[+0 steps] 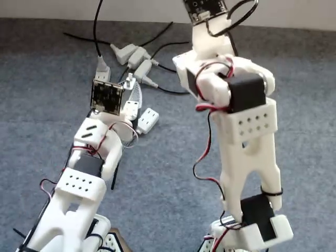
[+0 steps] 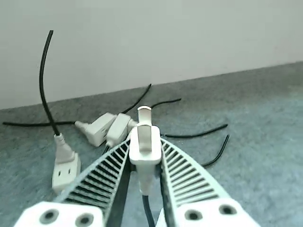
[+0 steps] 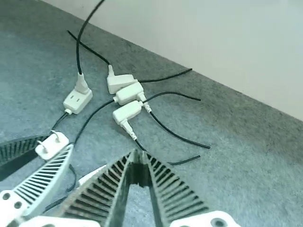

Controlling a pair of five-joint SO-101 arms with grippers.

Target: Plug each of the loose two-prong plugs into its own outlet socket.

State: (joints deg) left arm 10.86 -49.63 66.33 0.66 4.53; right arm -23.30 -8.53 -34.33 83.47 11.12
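Note:
My left gripper [image 2: 144,143] is shut on a white two-prong plug [image 2: 143,135], held above the carpet with its prongs toward the wall. In the high view this gripper [image 1: 131,88] hovers beside one loose white outlet socket [image 1: 148,119]. Another white socket [image 2: 64,172] [image 3: 77,100] on a black cord lies ahead of it, also seen from the right wrist. Three white plug-and-socket pairs [image 1: 135,56] lie joined near the wall. My right gripper [image 3: 138,163] is shut on nothing, raised high over the carpet, with the left gripper's plug [image 3: 47,145] below it.
Thin black cords [image 3: 170,130] trail across the grey carpet [image 1: 47,94] around the joined pairs. A pale wall [image 2: 165,38] bounds the far side. The right arm's white links [image 1: 247,131] tower over the right half of the high view.

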